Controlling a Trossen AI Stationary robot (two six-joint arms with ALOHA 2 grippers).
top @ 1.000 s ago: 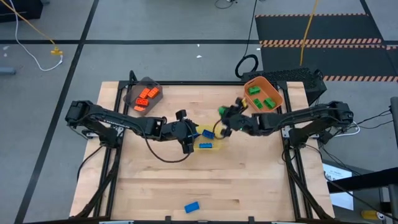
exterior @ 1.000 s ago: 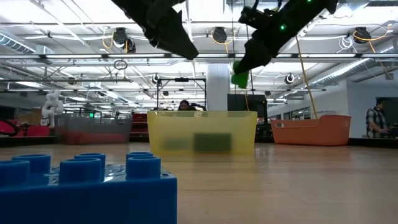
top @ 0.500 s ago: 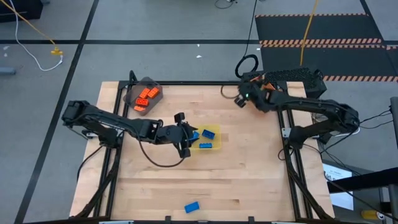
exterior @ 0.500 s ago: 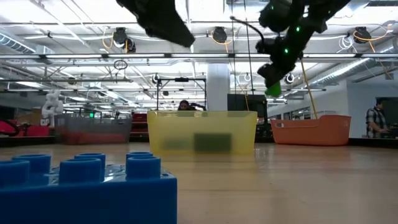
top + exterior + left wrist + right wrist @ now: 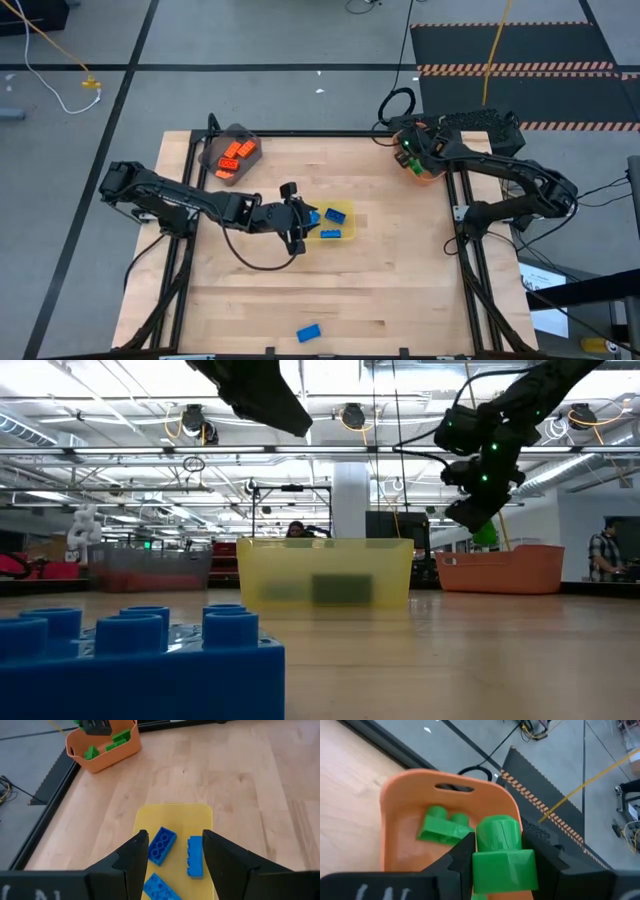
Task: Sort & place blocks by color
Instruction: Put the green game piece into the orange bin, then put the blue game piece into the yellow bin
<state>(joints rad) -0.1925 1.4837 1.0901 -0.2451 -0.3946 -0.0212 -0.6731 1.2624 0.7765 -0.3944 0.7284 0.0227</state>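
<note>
My right gripper (image 5: pixel 408 160) is shut on a green block (image 5: pixel 504 855) above the orange bin (image 5: pixel 395 820) at the table's far right corner. Another green block (image 5: pixel 442 827) lies inside that bin. My left gripper (image 5: pixel 175 837) hovers open near mid-table, above the near-left part of the yellow bin (image 5: pixel 340 222). Nothing is between its fingers. Three blue blocks (image 5: pixel 161 845) lie in that bin. Orange blocks (image 5: pixel 236 153) lie in the grey bin (image 5: pixel 222 175) at the far left. One blue block (image 5: pixel 309 332) lies flat on the table by the near edge. My right gripper pinches the green block by two opposite sides (image 5: pixel 480 867) between its two fingers. The fingers slant down toward the far left. The block's round stud (image 5: pixel 499 835) points away from the wrist. The block hangs clear above the orange bin (image 5: pixel 500 570).
The wooden table (image 5: pixel 250 290) has bare room along its near half. The black frame rail (image 5: pixel 300 133) runs along the far edge. The right arm (image 5: pixel 500 175) covers most of the orange bin from above.
My right gripper has swung from beside the yellow bin toward the table's far right corner, carrying the green block. It has turned and sunk a little, and now stands over the orange bin.
</note>
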